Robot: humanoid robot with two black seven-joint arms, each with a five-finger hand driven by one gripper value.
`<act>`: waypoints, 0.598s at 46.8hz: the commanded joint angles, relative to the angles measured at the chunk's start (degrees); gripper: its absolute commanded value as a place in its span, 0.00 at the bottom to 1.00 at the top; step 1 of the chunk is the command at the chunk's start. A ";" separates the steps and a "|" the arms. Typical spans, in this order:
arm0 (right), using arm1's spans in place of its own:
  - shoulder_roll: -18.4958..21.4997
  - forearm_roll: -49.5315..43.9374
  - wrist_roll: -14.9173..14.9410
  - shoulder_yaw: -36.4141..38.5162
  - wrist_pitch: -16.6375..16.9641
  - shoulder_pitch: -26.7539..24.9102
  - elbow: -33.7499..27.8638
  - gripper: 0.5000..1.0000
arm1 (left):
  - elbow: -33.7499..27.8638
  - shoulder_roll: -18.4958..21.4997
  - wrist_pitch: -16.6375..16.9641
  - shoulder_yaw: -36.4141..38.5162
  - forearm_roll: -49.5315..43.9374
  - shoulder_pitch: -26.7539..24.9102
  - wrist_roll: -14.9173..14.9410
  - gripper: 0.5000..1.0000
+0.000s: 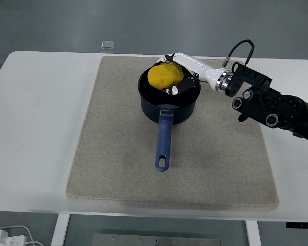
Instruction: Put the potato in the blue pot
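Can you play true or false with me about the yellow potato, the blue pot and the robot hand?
1. The round yellow potato is down at the mouth of the dark blue metal pot. True.
2. The robot's right hand has let go of the potato. False: its fingers are wrapped around it.
3. The pot's long blue handle points toward the near edge of the table. True.
4. The pot stands on the bare white table. False: it stands on the grey-beige rectangular felt mat.
5. The robot's left hand is helping hold the pot. False: no left hand shows in the picture.
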 commanded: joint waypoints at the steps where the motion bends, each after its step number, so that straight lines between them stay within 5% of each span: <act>1: -0.04 0.11 -0.05 0.05 -0.19 0.01 0.02 0.91 | 0.03 0.00 -0.01 0.00 0.00 0.00 -0.01 1.00; 28: -0.12 0.20 -0.05 0.75 -0.28 -0.17 0.02 0.91 | 0.03 0.00 -0.01 0.00 0.00 0.00 -0.01 1.00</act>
